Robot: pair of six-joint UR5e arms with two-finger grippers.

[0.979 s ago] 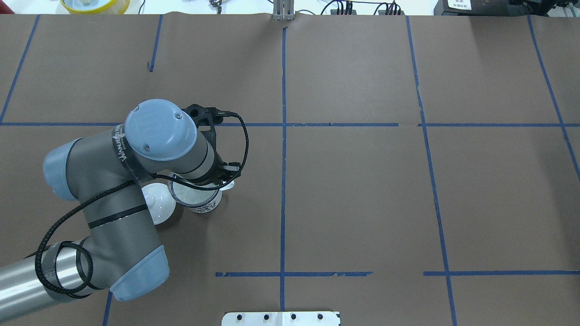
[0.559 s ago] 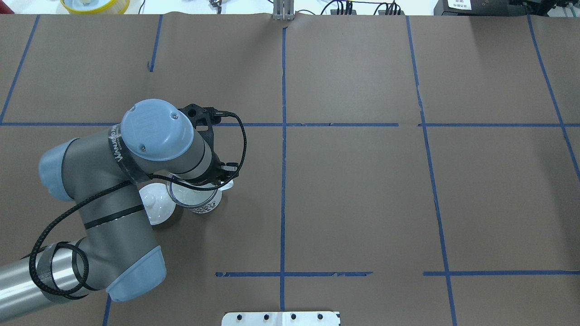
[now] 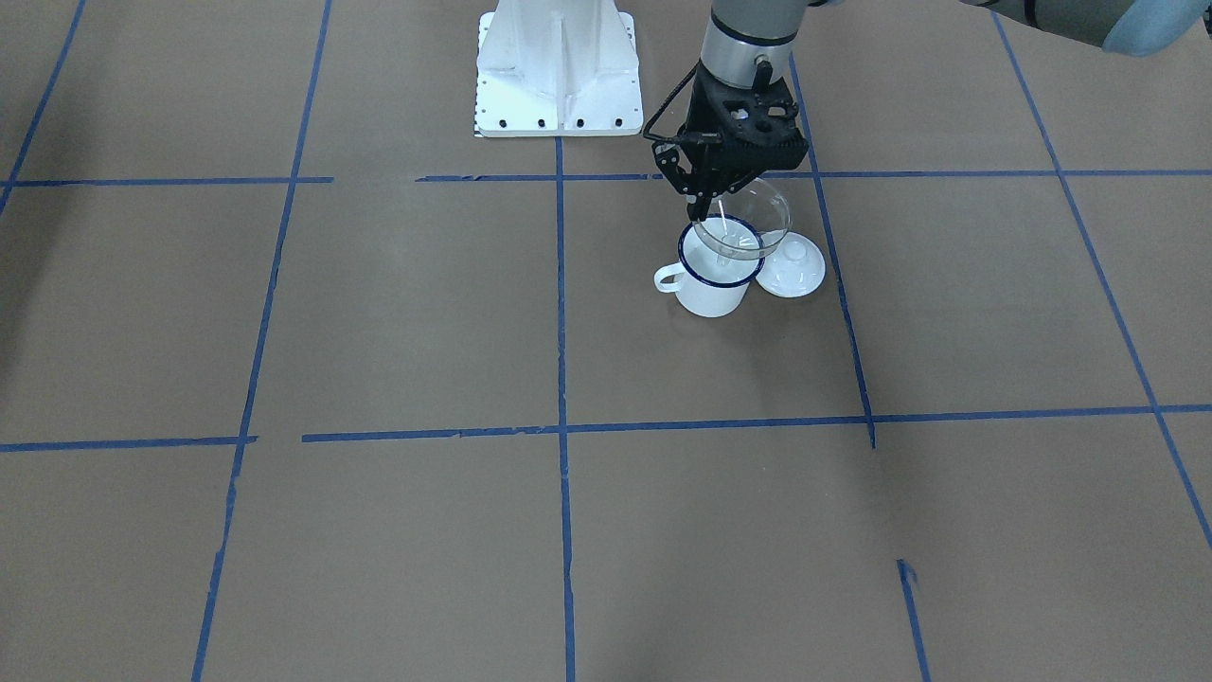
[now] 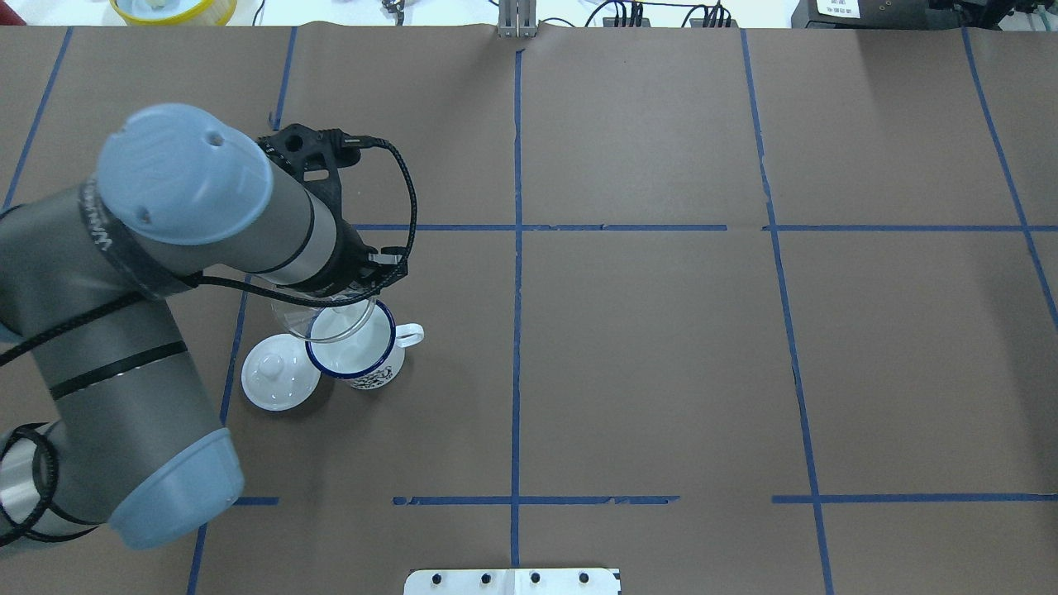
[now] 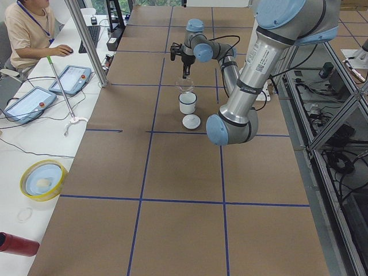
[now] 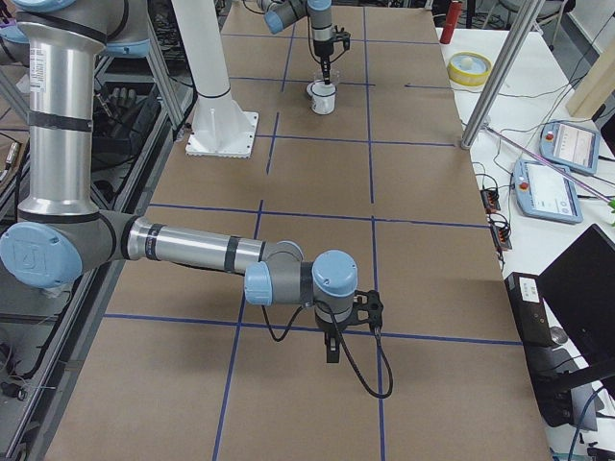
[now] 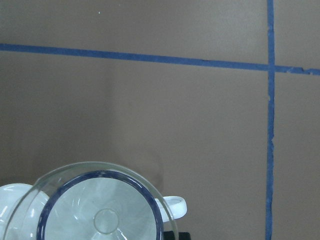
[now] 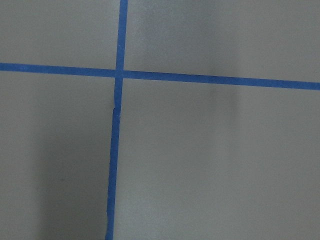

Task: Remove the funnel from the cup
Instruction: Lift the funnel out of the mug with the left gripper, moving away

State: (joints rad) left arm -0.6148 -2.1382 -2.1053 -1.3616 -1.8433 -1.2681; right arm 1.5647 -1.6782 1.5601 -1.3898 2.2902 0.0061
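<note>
The white cup (image 3: 712, 284) with a blue rim stands on the table, handle towards the robot's right. It also shows in the overhead view (image 4: 357, 357). My left gripper (image 3: 705, 206) is shut on the rim of the clear funnel (image 3: 748, 220) and holds it tilted just above the cup's mouth. In the overhead view the funnel (image 4: 324, 318) overlaps the cup's far-left edge. In the left wrist view the funnel (image 7: 100, 172) hangs over the cup rim (image 7: 150, 197). My right gripper (image 6: 332, 353) shows only in the exterior right view, far from the cup; I cannot tell whether it is open or shut.
A white round knobbed lid (image 4: 279, 372) lies on the table right beside the cup, on the robot's left. The white robot base (image 3: 555, 66) stands at the near edge. Blue tape lines cross the brown table (image 4: 661, 355).
My left arm has risen and shifted towards the far left, taking the funnel up out of the cup. The cup and lid have stayed in place and now show in full.
</note>
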